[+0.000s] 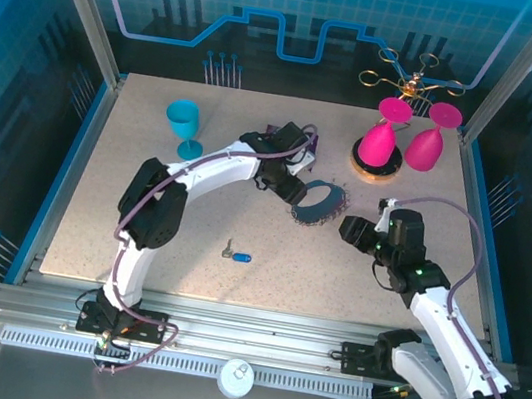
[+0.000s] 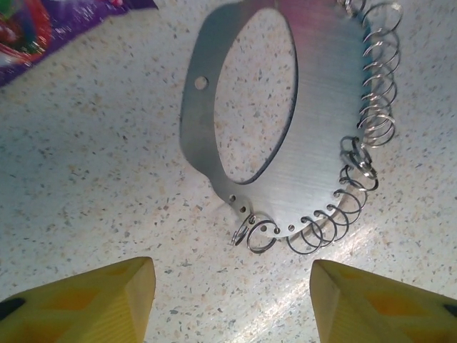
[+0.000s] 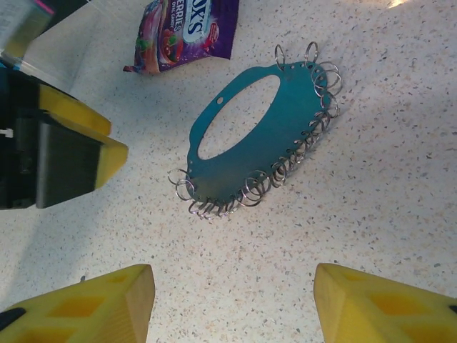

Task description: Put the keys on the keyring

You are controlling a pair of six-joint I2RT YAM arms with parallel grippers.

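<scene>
the table (image 1: 246, 196) sits under bright, even light from overhead, with a blue cast off the glowing walls around it and only soft shadows beneath the arms. close up, the metal keyring (image 2: 321, 143) catches a pale pinkish sheen at its far end, and a white streak of glare runs across the speckled top at lower right; from the other wrist it reads teal. the yellow tips of the left gripper (image 2: 232, 293) and right gripper (image 3: 232, 300) are soft and blurred along the bottom edge.

key (image 1: 236, 254) too tiny for detail, keyring (image 2: 328, 128) top cropped, L wrist
</scene>
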